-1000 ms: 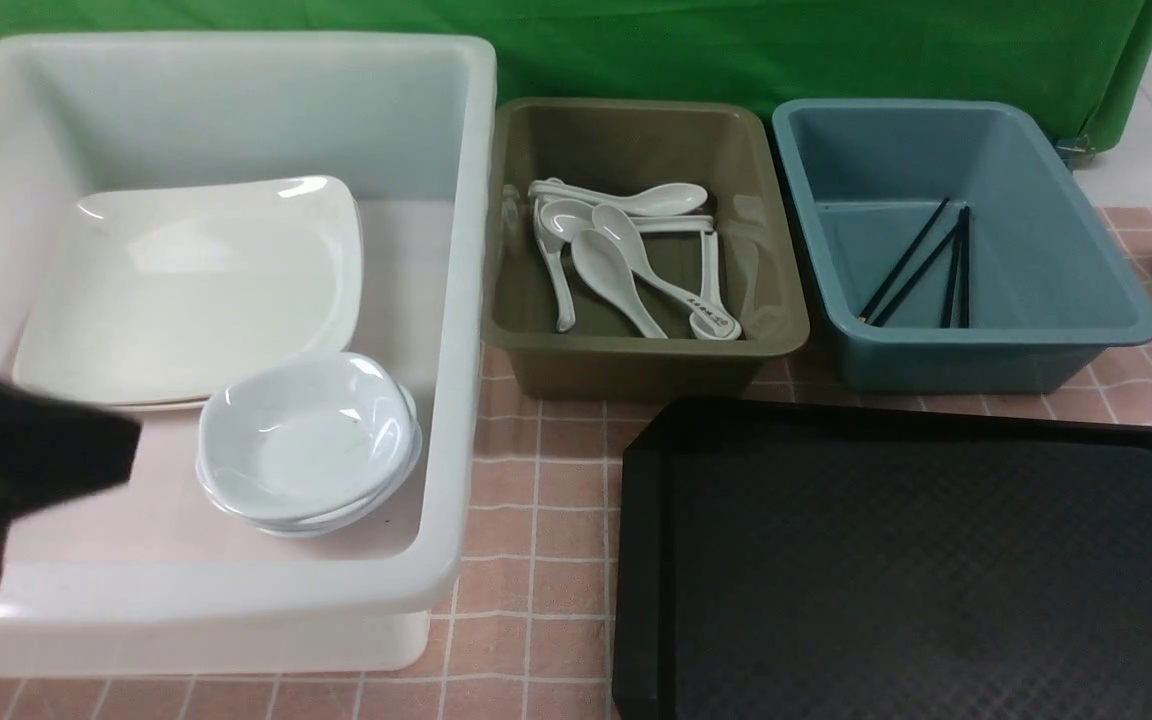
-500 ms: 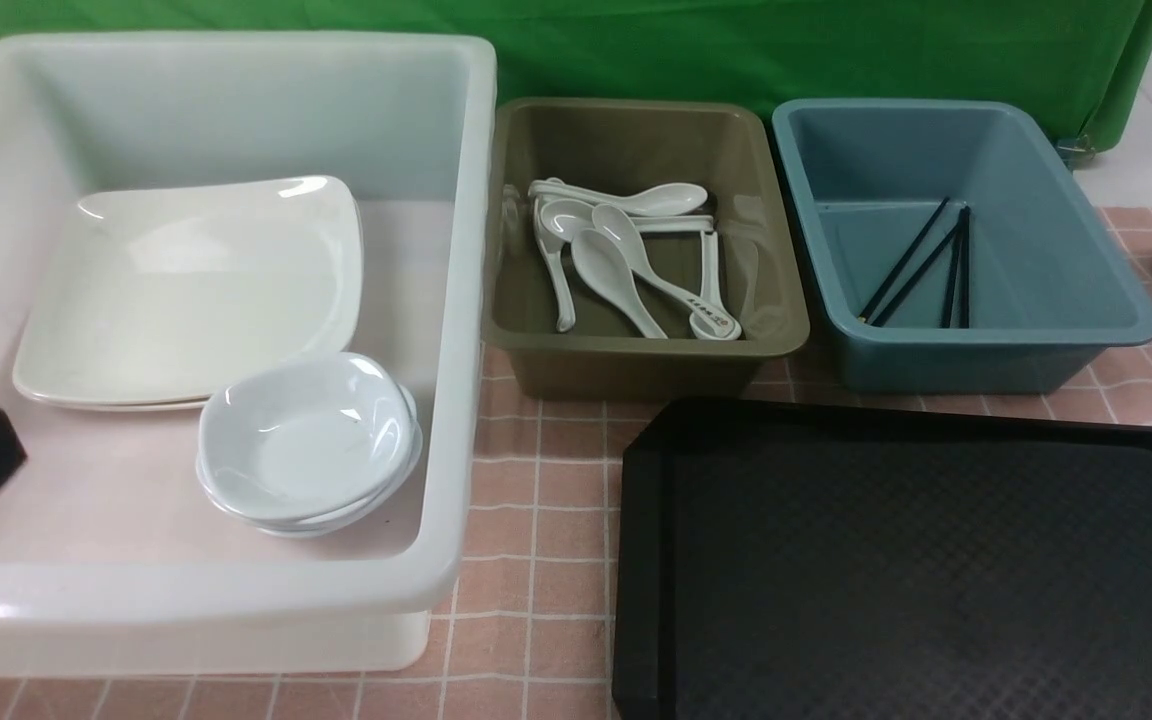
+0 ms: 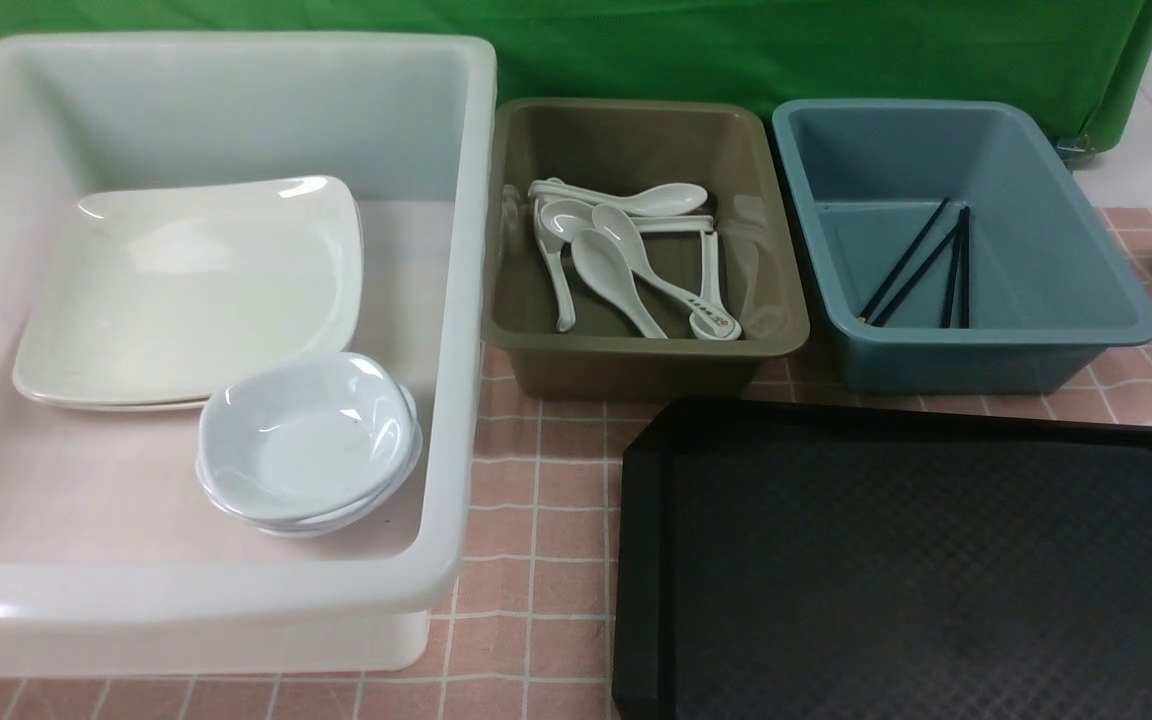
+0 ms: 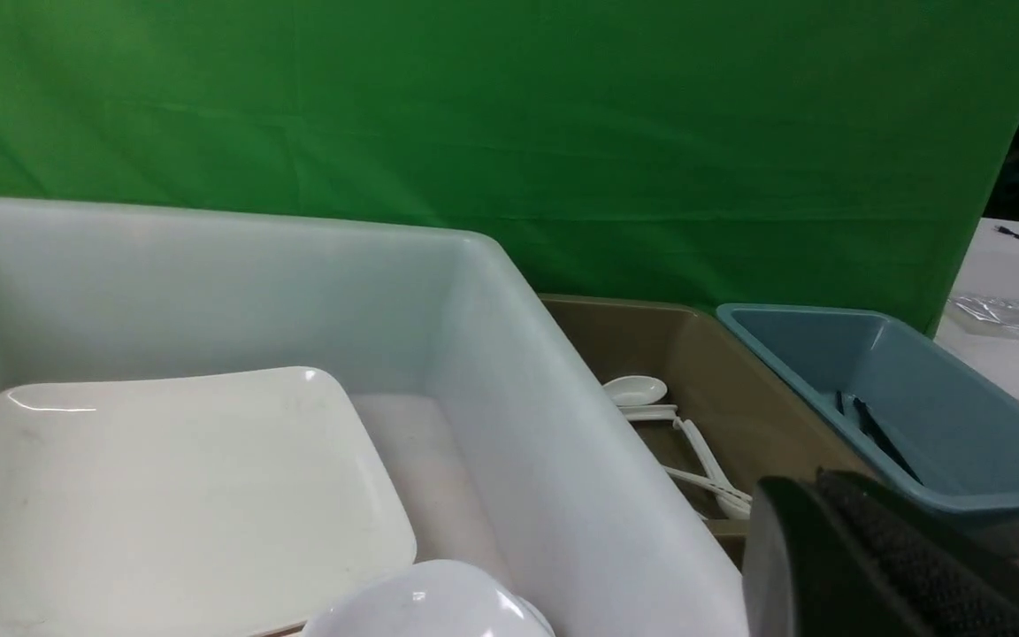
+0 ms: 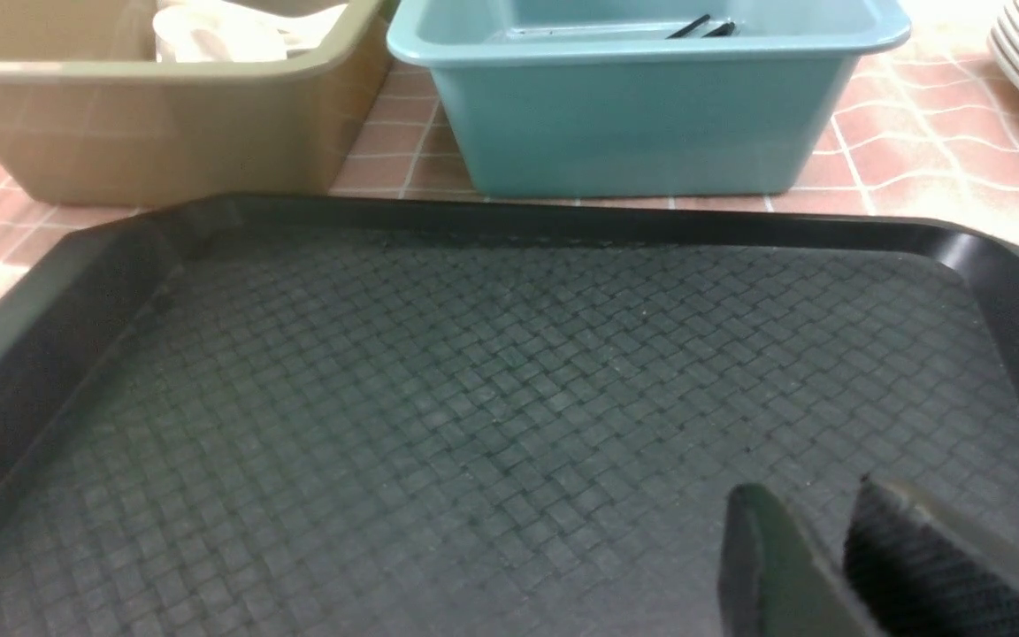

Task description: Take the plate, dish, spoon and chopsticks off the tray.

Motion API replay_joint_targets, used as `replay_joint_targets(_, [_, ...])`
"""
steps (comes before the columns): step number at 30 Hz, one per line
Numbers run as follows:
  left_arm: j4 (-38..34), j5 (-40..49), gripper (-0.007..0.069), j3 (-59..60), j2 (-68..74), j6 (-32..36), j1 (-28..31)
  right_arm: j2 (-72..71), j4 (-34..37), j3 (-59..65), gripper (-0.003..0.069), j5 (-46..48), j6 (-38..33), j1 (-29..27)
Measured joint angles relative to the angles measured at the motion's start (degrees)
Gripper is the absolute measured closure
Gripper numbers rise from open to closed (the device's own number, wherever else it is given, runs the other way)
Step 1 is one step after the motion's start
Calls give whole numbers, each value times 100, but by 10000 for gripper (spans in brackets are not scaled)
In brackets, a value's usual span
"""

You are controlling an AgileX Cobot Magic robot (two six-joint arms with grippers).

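Your left gripper (image 4: pixel 863 566) shows in its own wrist view, as one black ribbed finger beside the large translucent white plastic tub (image 3: pixel 456 330), and its tip just shows at the front view's left edge; its jaws are together and it holds nothing. Your right gripper (image 5: pixel 819 566) hangs just above the large black rectangular tray (image 5: pixel 76 274) with the diamond-textured floor. Its two black fingers stand slightly apart with a narrow gap between them, nothing in that gap, and they touch nothing you can see.

The big glossy white rounded-square plate (image 3: pixel 186 290) lies flat in the white tub, towards its far left. Just in front of it, overlapping its near edge, sits a small stack of shallow white bowl-like dishes (image 3: pixel 306 440).

The white glossy soup spoon (image 3: pixel 616 270) lies among several like it in the olive-brown plastic tub (image 3: pixel 636 350), the middle container. The thin black chopsticks (image 3: pixel 921 265) lean inside the blue-grey plastic tub (image 3: pixel 986 345) on the right. All three tubs and the tray rest on the pink checked tablecloth (image 3: pixel 536 480).
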Motion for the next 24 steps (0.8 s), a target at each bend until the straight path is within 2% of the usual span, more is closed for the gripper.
replay_joint_targets(6, [307,0,627,0,0,0,0,0,0,0,456,0,0,0])
replay_joint_targets(9, [758,-34,627,36,0,0,0,0,0,0,448,0,0,0])
replay_joint_targets(14, [1199,-656,624,624,-117,-37,0,0,5,0,432,0,0,0])
replay_joint_targets(17, [1839,-1131,624,1339,-411,-501,0,0,5,0,424,0,0,0])
replay_joint_targets(20, [2722,-1619,624,2226,-919,-1426,0,0,5,0,421,0,0,0])
replay_joint_targets(24, [3229,-1713,624,2744,-1321,-2094,0,0,5,0,419,0,0,0])
